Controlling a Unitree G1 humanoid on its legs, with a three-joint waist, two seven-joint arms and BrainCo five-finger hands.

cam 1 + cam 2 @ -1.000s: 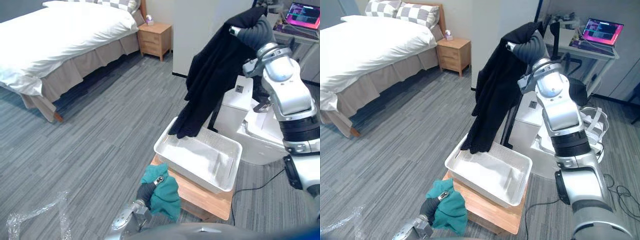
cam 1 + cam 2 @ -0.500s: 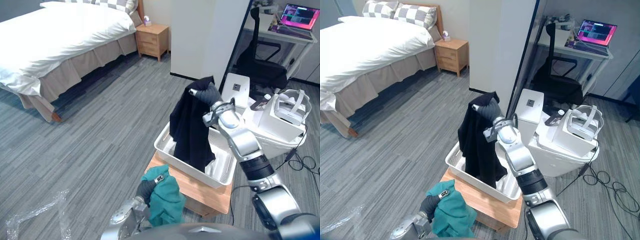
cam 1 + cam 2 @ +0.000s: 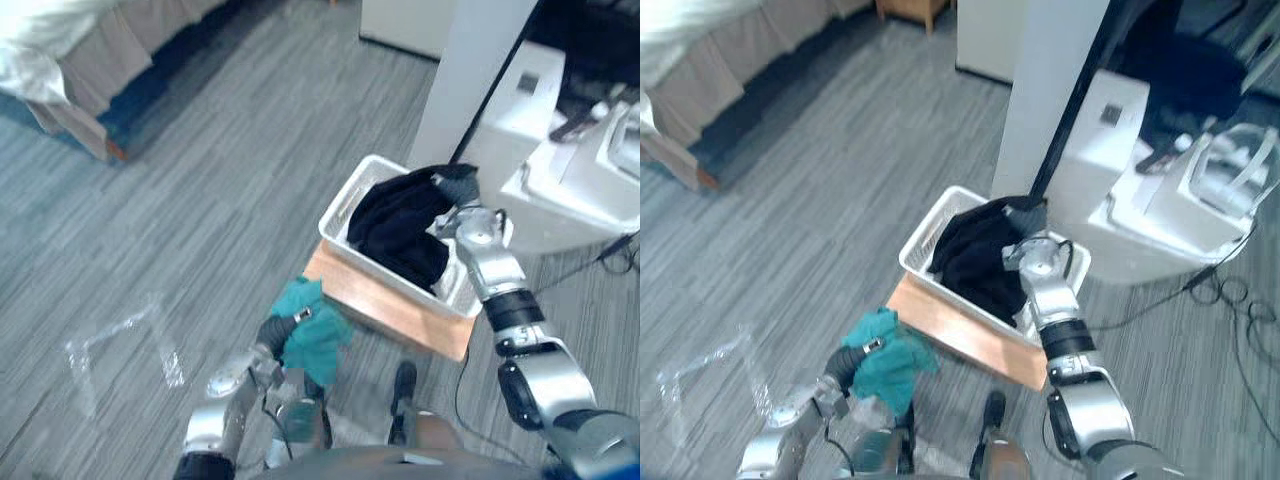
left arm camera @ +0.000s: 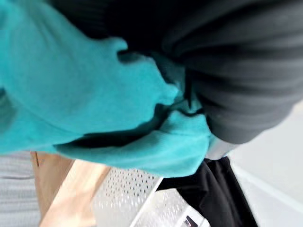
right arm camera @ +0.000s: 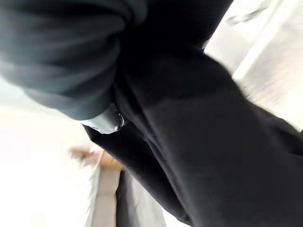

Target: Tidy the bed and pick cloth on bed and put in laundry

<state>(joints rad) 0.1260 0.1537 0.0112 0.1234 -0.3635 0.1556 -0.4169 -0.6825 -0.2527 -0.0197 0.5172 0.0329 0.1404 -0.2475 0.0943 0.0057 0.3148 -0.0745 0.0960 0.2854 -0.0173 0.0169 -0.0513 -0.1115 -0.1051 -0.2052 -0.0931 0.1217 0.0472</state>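
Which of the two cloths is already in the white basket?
The black cloth, lying in the white basket by the right hand; the teal cloth is outside it, gripped in the left hand.

Black garment [image 3: 400,222] now bunched down inside the white basket [image 3: 343,197], right hand [image 3: 458,187] lowered to its rim

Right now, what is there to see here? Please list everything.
Basket: one, white, on the wooden stand.
Wooden stand: one, light brown, under the basket.
Black cloth: one, piled in the basket.
Teal cloth: one, bunched in the left hand.
Bed: one, white, far left.
Plastic sheet: one, clear, on the floor.
Pillar: one, white, behind the basket.
Cases: several, white, right of basket.
Left hand: shut on teal cloth.
Right hand: on the black cloth.
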